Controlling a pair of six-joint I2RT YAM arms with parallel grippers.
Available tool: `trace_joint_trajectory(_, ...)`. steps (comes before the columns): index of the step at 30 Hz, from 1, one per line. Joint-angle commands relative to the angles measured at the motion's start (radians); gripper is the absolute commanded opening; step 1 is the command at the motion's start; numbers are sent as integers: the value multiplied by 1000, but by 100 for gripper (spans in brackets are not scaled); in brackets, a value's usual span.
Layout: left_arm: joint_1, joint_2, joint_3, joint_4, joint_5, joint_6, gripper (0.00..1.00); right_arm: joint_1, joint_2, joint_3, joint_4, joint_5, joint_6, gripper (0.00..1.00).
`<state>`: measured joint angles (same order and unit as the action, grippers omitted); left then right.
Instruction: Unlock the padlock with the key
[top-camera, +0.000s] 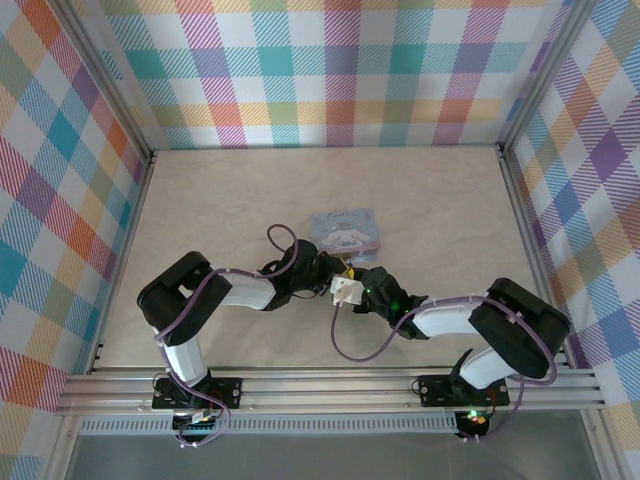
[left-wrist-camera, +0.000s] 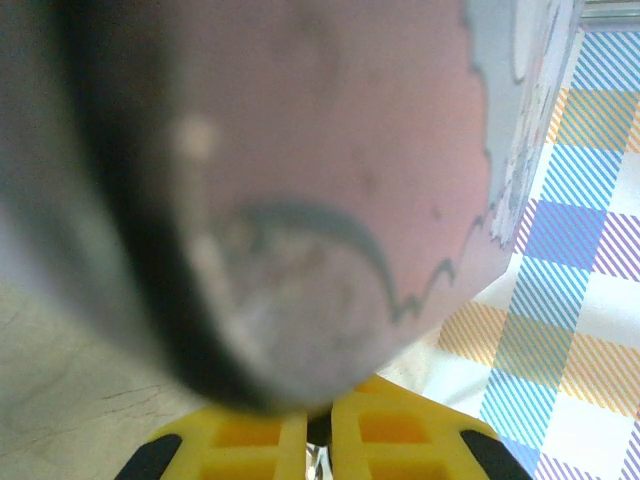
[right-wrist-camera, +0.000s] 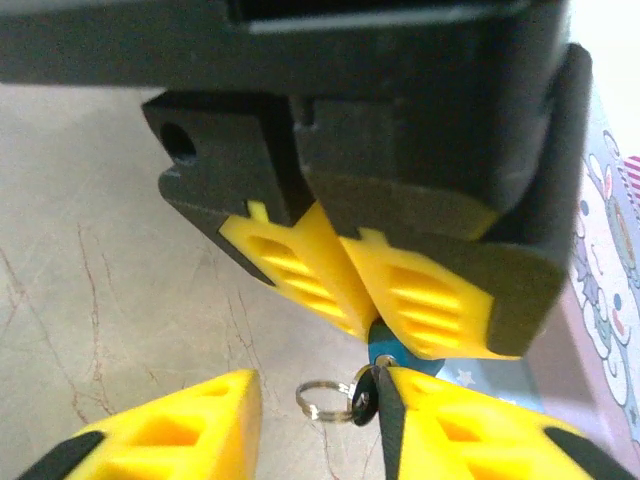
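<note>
In the right wrist view the small blue padlock (right-wrist-camera: 385, 347) is pinched between the yellow fingers (right-wrist-camera: 300, 265) of my left gripper (right-wrist-camera: 370, 325), which is shut on it. The key (right-wrist-camera: 362, 395) sticks up into the padlock's underside, with its dark head and silver ring (right-wrist-camera: 320, 398) hanging below. My right gripper (right-wrist-camera: 320, 430) is open around them, and the key head lies against its right finger (right-wrist-camera: 480, 430). In the left wrist view the closed fingers (left-wrist-camera: 260, 440) show a dark sliver of padlock (left-wrist-camera: 318, 428) between them. From above, both grippers (top-camera: 340, 270) (top-camera: 348, 291) meet mid-table.
The pale blue tin (top-camera: 345, 232) with a white cartoon figure lies just behind the grippers, and its blurred face (left-wrist-camera: 300, 200) looms close to the left wrist camera. Its edge (right-wrist-camera: 610, 260) runs along the right. Plaid walls (top-camera: 320, 70) enclose the beige table (top-camera: 200, 200).
</note>
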<state>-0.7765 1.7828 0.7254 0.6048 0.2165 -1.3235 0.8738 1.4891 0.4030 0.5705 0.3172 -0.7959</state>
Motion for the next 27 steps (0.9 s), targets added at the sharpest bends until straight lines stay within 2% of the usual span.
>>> trace_joint_trajectory(1,-11,-19,9,-50,-7,-6,10,-7,17,24,52,16,15,34)
trace_joint_trajectory(14,-12,-15,14,-54,-5,-6,10,-27,69,35,144,60,33,25)
trace_joint_trajectory(27,-10,-10,18,-54,-2,-8,10,-52,45,37,144,80,81,3)
